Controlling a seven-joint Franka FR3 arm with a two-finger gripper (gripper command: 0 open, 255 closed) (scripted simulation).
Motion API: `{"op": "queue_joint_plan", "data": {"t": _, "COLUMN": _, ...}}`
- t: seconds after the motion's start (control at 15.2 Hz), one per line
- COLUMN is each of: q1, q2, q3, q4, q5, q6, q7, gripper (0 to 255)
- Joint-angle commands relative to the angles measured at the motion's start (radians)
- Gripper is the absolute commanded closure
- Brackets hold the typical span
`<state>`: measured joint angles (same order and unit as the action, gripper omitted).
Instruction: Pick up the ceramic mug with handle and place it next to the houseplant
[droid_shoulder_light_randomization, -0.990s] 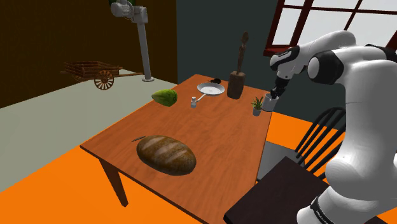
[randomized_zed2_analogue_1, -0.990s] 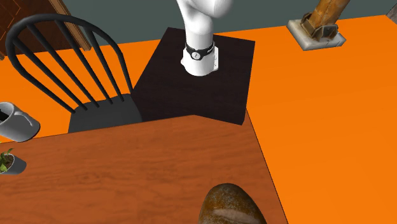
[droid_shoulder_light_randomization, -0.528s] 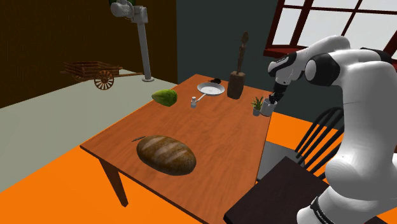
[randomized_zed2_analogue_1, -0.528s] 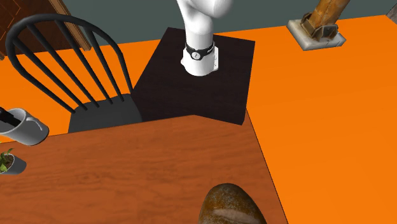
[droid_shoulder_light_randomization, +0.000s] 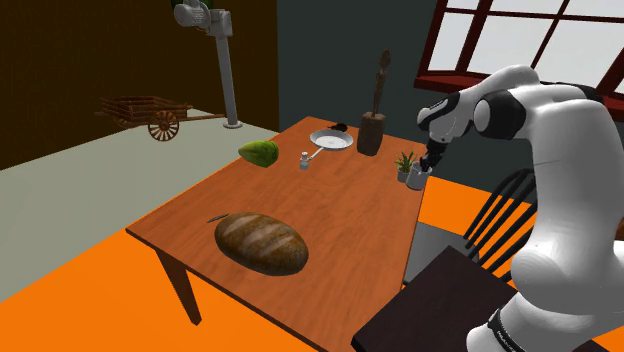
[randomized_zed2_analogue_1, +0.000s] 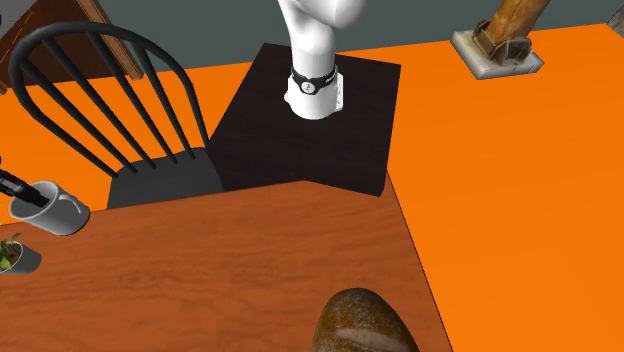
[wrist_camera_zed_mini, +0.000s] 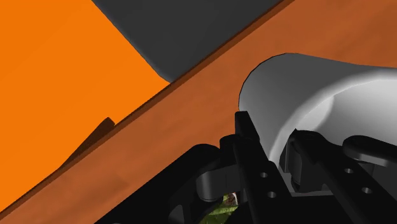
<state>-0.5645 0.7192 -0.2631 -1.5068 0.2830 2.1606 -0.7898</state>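
Note:
A white mug with a handle (droid_shoulder_light_randomization: 419, 179) hangs at the table's far right edge in the shoulder view, right beside the small potted houseplant (droid_shoulder_light_randomization: 404, 164). My black gripper (droid_shoulder_light_randomization: 431, 166) comes down from above and is shut on the mug's rim. In the wrist view one finger (wrist_camera_zed_mini: 247, 145) lies outside the mug (wrist_camera_zed_mini: 318, 95) wall and the other inside it. In the second exterior view the mug (randomized_zed2_analogue_1: 58, 215) is tilted just over the table edge, above the houseplant (randomized_zed2_analogue_1: 12, 254). Whether it touches the wood I cannot tell.
On the wooden table (droid_shoulder_light_randomization: 330, 205) lie a bread loaf (droid_shoulder_light_randomization: 262, 243), a green fruit (droid_shoulder_light_randomization: 259, 152), a small shaker (droid_shoulder_light_randomization: 304, 160), a pan (droid_shoulder_light_randomization: 331, 139) and a dark holder with a utensil (droid_shoulder_light_randomization: 371, 132). A black spindle chair (randomized_zed2_analogue_1: 120, 110) stands beside the table.
The gripper has carried the mug down and inward from beyond the table edge to a spot right by the houseplant, and the mug has tipped closer to upright.

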Motion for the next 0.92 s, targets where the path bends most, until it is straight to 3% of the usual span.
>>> {"op": "queue_joint_plan", "data": {"t": 0.0, "q1": -0.003, "q2": 0.015, "q3": 0.003, "q4": -0.002, "q5": 0.005, "q6": 0.018, "q7": -0.004, "gripper": 255}}
{"op": "queue_joint_plan", "data": {"t": 0.46, "q1": -0.012, "q2": 0.081, "q3": 0.018, "q4": 0.001, "q5": 0.022, "q6": 0.080, "q7": -0.017, "gripper": 255}}
{"op": "queue_joint_plan", "data": {"t": 0.86, "q1": -0.012, "q2": 0.081, "q3": 0.018, "q4": 0.001, "q5": 0.022, "q6": 0.080, "q7": -0.017, "gripper": 255}}
